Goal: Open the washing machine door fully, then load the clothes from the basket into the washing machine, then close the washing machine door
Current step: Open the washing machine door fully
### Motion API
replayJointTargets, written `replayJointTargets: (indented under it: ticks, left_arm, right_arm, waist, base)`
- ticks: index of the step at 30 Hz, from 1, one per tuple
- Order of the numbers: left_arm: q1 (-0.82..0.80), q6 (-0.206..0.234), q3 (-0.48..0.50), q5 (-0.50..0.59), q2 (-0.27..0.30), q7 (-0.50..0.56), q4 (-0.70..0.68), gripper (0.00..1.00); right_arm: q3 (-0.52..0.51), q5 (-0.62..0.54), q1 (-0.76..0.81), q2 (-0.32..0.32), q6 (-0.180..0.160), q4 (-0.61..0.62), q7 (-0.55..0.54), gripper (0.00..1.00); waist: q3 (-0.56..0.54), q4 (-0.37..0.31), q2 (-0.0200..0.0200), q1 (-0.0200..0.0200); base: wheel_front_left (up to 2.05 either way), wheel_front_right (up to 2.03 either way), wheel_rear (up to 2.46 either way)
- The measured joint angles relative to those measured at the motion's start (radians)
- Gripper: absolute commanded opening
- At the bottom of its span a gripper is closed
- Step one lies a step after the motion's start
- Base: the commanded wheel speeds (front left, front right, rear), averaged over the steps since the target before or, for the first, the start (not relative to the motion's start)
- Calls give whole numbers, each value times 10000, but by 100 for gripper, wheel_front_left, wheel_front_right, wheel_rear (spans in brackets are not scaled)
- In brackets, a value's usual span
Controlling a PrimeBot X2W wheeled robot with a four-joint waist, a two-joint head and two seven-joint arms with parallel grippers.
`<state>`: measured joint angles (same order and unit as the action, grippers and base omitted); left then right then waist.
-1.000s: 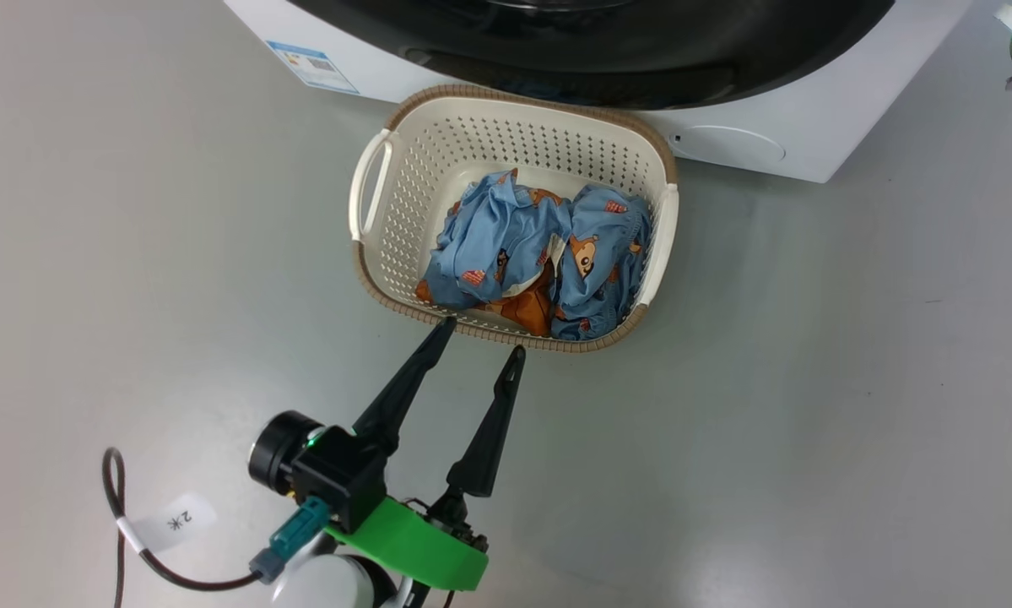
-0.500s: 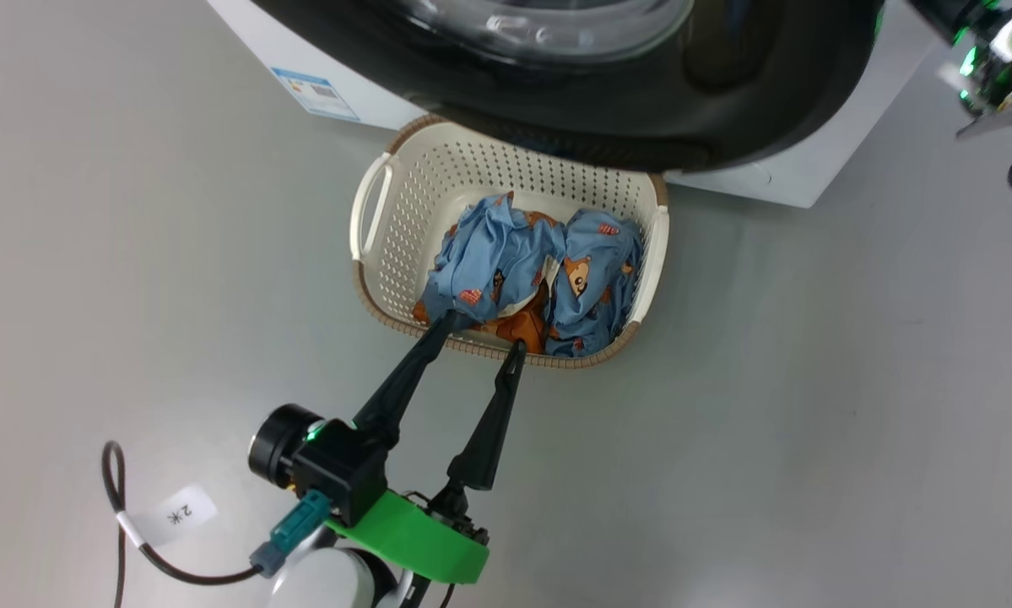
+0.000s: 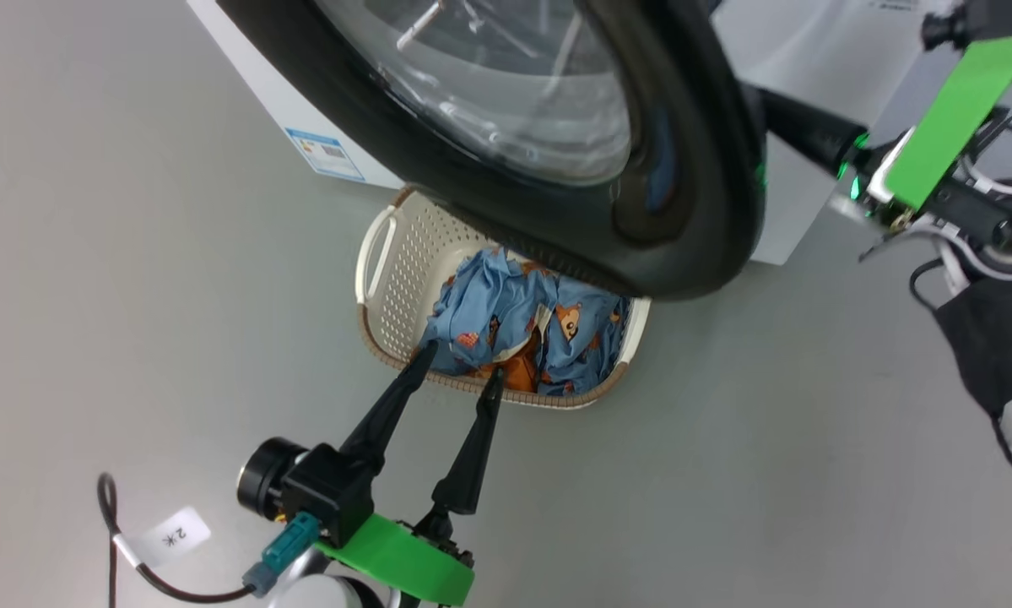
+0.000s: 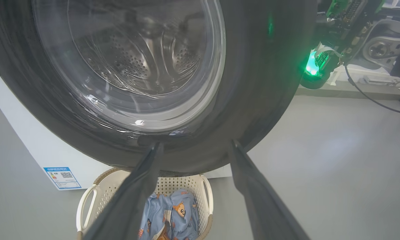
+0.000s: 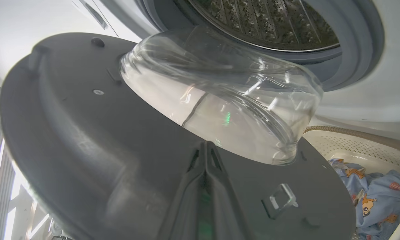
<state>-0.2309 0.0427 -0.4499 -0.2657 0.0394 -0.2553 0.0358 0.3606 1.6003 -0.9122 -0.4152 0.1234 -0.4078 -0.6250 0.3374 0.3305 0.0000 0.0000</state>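
Observation:
The washing machine door [image 3: 691, 194], glossy black with a clear glass bowl, stands partly swung out from the white washing machine [image 3: 257, 80] and overhangs the basket [image 3: 385, 279]. In the basket lie the light blue bear-print clothes [image 3: 493, 312] with some orange cloth. My left gripper [image 3: 461, 365] is open, its tips at the basket's near rim; in the left wrist view this gripper [image 4: 195, 144] frames the door's outer face [image 4: 270, 83]. My right gripper [image 5: 205, 146] is shut, its tips against the door's grey inner face [image 5: 69, 133]; the steel drum [image 5: 270, 23] shows behind.
Grey floor [image 3: 792, 439] spreads wide to the right and left of the basket. A dark cable with a white tag [image 3: 172, 534] lies at my lower left. The right arm's green-plated wrist [image 3: 949, 110] hangs beyond the door's free edge.
The door has swung further out from the machine, showing more of its glass and covering more of the basket. The right arm has come into the head view. The head camera has shifted.

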Motion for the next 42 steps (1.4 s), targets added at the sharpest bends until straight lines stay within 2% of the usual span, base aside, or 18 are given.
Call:
replayJointTargets:
  ticks: [18, 23, 33, 42]
  left_arm:
    - [847, -303, 506, 240, 15, 0, 157, 100]
    - [1061, -393, 694, 267, 17, 0, 203, 100]
    - [1304, -485, 794, 330, 23, 0, 257, 100]
    - [1399, -533, 986, 336, 23, 0, 318, 100]
  right_arm:
    - [558, 8, 2039, 541, 0, 1281, -426, 0]
    - [836, 8, 2566, 928, 0, 1551, -525, 0]
    - [1170, -98, 2959, 1400, 0, 1651, -614, 0]
    - [1097, -268, 3134, 1467, 0, 1601, -362, 0]
  waist:
    - [-1245, 16, 0, 0]
    - [-1609, 70, 0, 0]
    - [-1949, 215, 0, 0]
    - [-2125, 149, 0, 0]
  base:
    - [0, 0, 0]
    - [0, 0, 0]
    - [0, 0, 0]
    - [0, 0, 0]
